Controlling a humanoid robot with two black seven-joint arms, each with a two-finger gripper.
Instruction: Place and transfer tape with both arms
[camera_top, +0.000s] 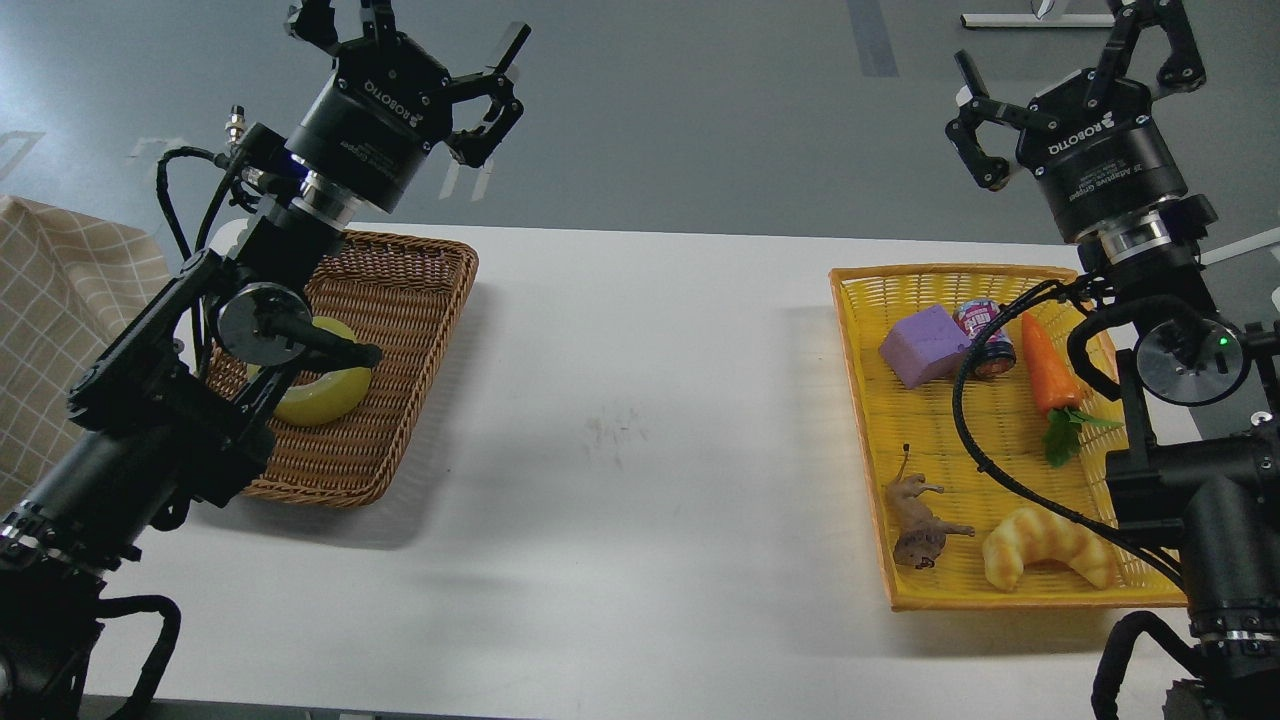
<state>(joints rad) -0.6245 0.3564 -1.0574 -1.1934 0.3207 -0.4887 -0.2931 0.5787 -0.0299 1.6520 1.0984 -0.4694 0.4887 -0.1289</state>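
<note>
Both grippers hang raised above a white table (620, 400), one at each side. On the left, the left gripper (420, 45) sits at the top of its black arm, high over the far end of a brown wicker basket (400, 300). Its fingers (497, 62) are spread apart and hold nothing. Black cables loop beside the arm. At the far left edge lies a beige checked cloth (60, 290).

Inside the brown basket rests the tape (325, 395), a yellow translucent roll, lying in the basket's left half and partly hidden behind a joint of the left arm. Neither gripper touches it.

Across the middle, the table surface is bare white with a faint smudge.

On the right stands a yellow woven tray (860, 400). It holds a purple block (925, 345) at the far end, just beside a small printed can (985, 335) and an orange toy carrot (1050, 375) with green leaves. Nearer the front edge lie a brown toy animal (920, 525) and a yellow croissant-shaped bread toy (1045, 545).

Above the tray's far right corner, the right gripper (1070, 65) is raised, fingers spread wide and holding nothing. A black cable from the right arm curves over the tray.
</note>
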